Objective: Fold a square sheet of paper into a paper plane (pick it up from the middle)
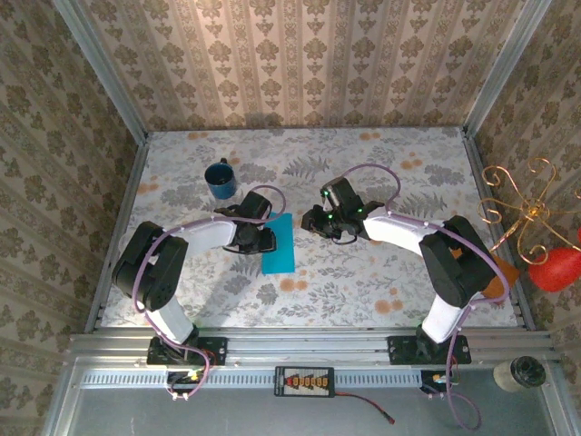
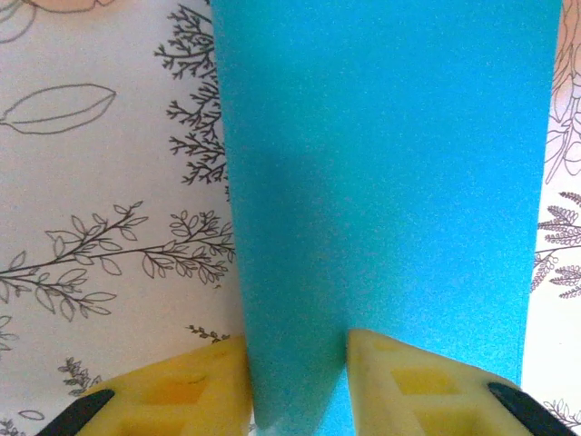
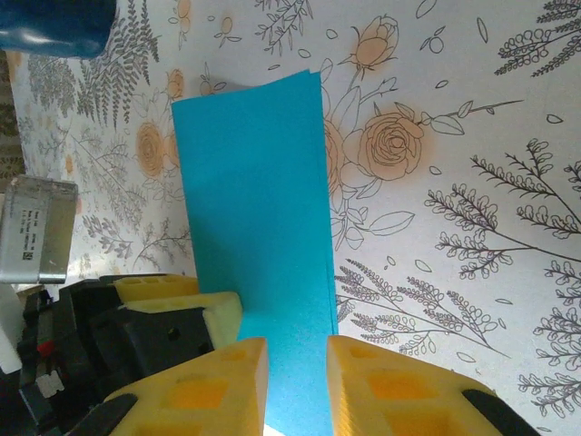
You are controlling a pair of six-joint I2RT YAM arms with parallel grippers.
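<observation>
The square sheet of paper [image 1: 280, 245] lies on the flowered table as a tall turquoise rectangle; two layered edges along one long side show it is folded in half. My left gripper [image 1: 260, 240] is low over its left long edge. In the left wrist view one yellow finger [image 2: 195, 386] rests on the tablecloth just outside that edge and the other finger [image 2: 408, 381] is on the paper [image 2: 381, 163], with a gap of paper between them [image 2: 298, 354]. My right gripper [image 1: 320, 225] hovers just right of the sheet [image 3: 254, 200], its jaws narrowly open [image 3: 298, 350] and nothing pinched.
A dark blue mug [image 1: 221, 179] stands behind and left of the sheet, also at the top left of the right wrist view [image 3: 54, 23]. An orange-brown board [image 1: 499, 274] lies at the right edge under the right arm. Metal-framed walls enclose the table.
</observation>
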